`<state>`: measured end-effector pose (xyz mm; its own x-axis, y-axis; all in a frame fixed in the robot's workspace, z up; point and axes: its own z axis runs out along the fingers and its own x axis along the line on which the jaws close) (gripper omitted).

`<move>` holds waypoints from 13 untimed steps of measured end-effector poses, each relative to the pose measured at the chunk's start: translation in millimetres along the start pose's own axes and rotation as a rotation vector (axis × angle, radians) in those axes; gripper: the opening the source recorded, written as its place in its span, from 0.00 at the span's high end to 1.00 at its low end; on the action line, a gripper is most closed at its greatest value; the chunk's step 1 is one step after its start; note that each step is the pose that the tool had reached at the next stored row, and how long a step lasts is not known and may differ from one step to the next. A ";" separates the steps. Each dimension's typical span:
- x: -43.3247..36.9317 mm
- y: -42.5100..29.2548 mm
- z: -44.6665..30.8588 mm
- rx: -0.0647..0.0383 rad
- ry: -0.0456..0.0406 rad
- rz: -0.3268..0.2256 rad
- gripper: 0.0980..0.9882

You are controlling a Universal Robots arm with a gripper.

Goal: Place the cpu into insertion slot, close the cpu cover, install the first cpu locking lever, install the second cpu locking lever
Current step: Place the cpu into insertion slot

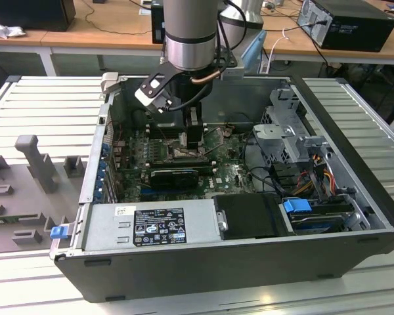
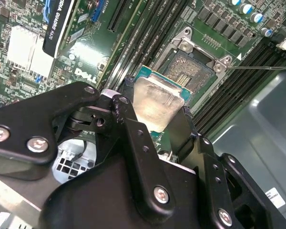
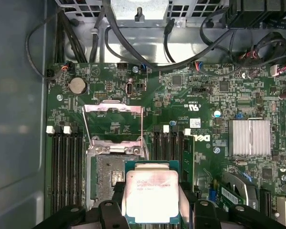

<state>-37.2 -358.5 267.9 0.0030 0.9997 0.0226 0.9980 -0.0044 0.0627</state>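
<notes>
Currently held: the cpu (image 3: 150,194), silvery top up, is pinched on 2 opposite edges by the black fingers (image 3: 117,198) of the gripper (image 3: 151,202). The jaws are closed to the chip's width and no wider.
Cpu position: raised over the green board (image 3: 181,109), just beside the insertion slot (image 3: 109,175). It overlaps 1 edge of the slot in both wrist views, toward the corner far from the cover, and is not seated.
Cover: the cpu cover (image 3: 113,109) stands swung up on the far side of the slot from the chip, so the slot's pale grid is bare.
Neighbours: black memory slots (image 3: 64,167) run just beside the slot on 2 sides.
Setting: in the exterior view the gripper (image 1: 186,146) reaches down into the open computer case (image 1: 249,262), near the slot.
Risk 1, offset: lowered from here, the chip would likely land on the slot's frame, not inside it, because it is not centred over the grid.
Risk 2, tilt: if 1 edge touches first, the contacts in the slot could bend.
Risk 3, orientation: whether the chip's corner marking matches the slot cannot be told, and a wrong turn would block seating.
Risk 4, fingers: they reach past the chip's edges and could strike the frame or the memory slots beside the slot.
Risk 5, slip: the grip is on thin edges only, so a nudge might twist the chip.
</notes>
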 end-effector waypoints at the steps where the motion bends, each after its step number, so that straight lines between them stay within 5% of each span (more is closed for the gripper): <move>1: 0.0 -0.1 0.7 0.000 0.0001 0.000 0.52; 13: 4.9 -1.0 15.9 0.001 0.0005 0.000 0.52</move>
<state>-37.2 -353.3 252.0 0.0031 0.9997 0.0231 0.9981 -0.0045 0.0613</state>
